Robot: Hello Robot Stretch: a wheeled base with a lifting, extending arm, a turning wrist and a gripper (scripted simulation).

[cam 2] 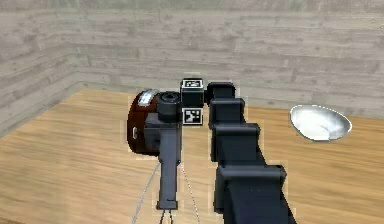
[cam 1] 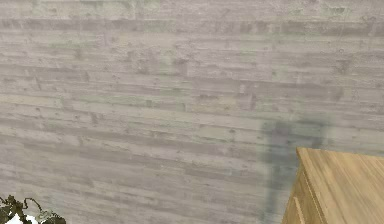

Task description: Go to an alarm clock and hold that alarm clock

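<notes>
A round, dark red-brown alarm clock stands on the wooden worktop, toward the worktop's far side, where a grey plank wall rises behind it. The dark arm reaches out over the worktop, with two white marked squares at its far end. The hand hangs over the worktop with its dark body right against the clock in the arm side view. Whether its fingers are spread or pressed together cannot be told, nor whether it holds anything. A shallow silvery bowl lies on the worktop, beyond the arm from the clock. In the forward view the worktop's corner shows at the lower right, with green leaves well apart from it at the lower left
</notes>
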